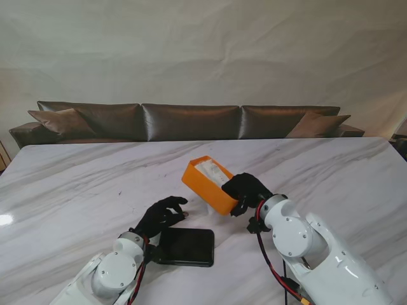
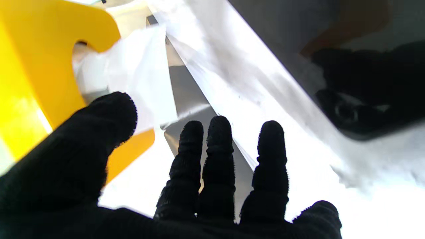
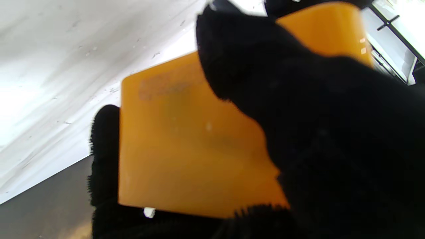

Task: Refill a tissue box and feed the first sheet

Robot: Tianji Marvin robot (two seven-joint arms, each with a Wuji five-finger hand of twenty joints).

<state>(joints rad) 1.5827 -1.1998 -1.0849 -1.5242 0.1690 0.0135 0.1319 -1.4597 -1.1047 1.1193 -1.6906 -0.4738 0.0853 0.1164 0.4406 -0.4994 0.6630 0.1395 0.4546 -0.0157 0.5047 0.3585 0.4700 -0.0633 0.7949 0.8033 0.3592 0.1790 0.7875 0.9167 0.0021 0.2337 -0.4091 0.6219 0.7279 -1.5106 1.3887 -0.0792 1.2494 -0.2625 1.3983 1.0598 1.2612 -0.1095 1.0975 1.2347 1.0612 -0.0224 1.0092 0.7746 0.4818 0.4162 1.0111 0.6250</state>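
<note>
Above the marble surface (image 1: pixel 76 184) is the tilted orange tissue box (image 1: pixel 206 185), clasped mid-scene by the right hand (image 1: pixel 247 190), while the left hand (image 1: pixel 162 216), fingers spread and empty, nears the protruding tissue sheet (image 2: pixel 139 73), which may tear if pinched askew.

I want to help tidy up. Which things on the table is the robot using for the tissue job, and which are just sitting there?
Used for the job:
- orange tissue box, tilted up, held by the right robot hand
- white tissue poking out of the box's slot
- left robot hand, open, close to the tissue

Just sitting there:
- black tablet, flat on the table
- sofa behind the table
</note>
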